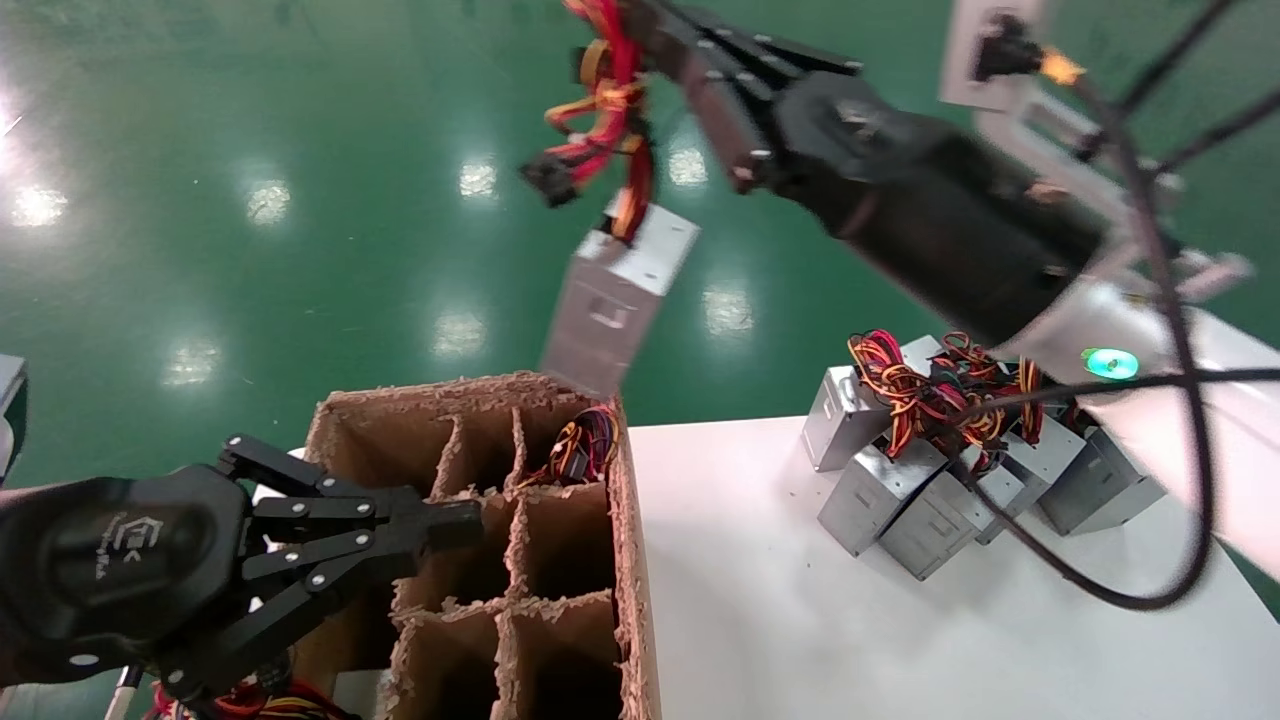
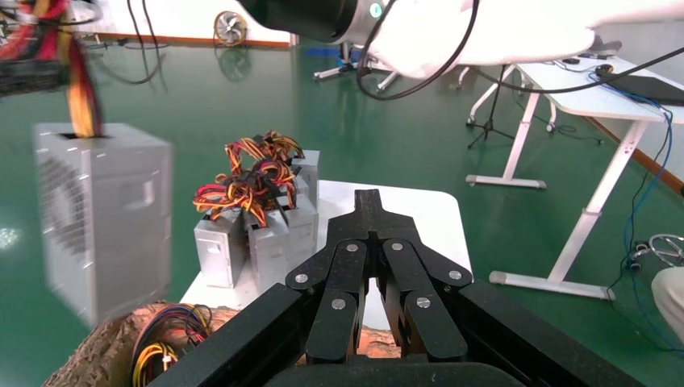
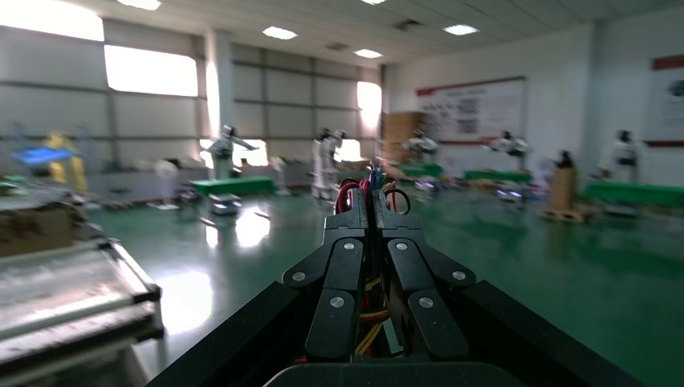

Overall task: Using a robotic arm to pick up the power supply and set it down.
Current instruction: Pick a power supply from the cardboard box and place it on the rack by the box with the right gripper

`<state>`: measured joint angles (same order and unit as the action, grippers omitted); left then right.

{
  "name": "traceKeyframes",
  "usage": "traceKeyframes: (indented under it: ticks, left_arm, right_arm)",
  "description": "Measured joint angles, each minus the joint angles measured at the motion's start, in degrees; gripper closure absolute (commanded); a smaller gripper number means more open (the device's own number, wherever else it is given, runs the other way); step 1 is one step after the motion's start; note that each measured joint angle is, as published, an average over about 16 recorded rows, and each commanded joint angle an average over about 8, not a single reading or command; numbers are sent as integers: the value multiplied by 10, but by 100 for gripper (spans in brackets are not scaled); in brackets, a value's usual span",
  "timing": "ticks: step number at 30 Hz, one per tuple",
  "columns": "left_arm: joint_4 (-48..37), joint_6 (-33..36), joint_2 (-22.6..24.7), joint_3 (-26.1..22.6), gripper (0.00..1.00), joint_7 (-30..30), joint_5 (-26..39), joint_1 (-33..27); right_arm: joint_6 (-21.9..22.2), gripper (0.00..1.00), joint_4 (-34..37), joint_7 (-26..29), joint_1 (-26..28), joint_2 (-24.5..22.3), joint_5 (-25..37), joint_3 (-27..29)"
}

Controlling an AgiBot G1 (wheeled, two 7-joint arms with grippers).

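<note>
While the power supply [image 1: 615, 300] dangles, its wires [image 3: 373, 184] (wrist-side) sit clamped.

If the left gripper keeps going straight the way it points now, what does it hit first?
Probably nothing near: the left gripper, shut, points across the cardboard box's dividers toward the far wall. It clears the rim, and the white table lies below its path.

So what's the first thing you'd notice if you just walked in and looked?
The right gripper, shut on a bunch of wires, dangles a silver power supply in the air over a divided cardboard box. More power supplies sit huddled on the white table.
</note>
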<state>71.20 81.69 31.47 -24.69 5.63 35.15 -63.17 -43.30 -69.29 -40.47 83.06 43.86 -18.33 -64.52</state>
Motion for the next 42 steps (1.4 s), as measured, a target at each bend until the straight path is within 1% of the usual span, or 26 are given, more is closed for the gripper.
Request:
traceKeyframes:
  ticks: [6, 9, 12, 17, 30, 35, 42]
  left_arm:
    - [0, 0, 0, 0, 100, 0, 0, 0]
    - [0, 0, 0, 0, 100, 0, 0, 0]
    - [0, 0, 0, 0, 100, 0, 0, 0]
    - [0, 0, 0, 0, 100, 0, 0, 0]
    - [0, 0, 0, 0, 100, 0, 0, 0]
    - [0, 0, 0, 0, 100, 0, 0, 0]
    - [0, 0, 0, 0, 100, 0, 0, 0]
  right_arm:
    - [43, 100, -58, -25, -26, -70, -21, 22]
    - [51, 100, -74, -35, -39, -102, -30, 32]
    - [50, 100, -83, -42, -51, -134, -39, 40]
    - [26, 100, -86, -49, -73, -184, -50, 49]
    - [-73, 100, -84, -59, -128, -321, -94, 60]
    - [-88, 100, -83, -70, -148, -371, -125, 57]
    - [-93, 100, -81, -95, -178, -444, -183, 35]
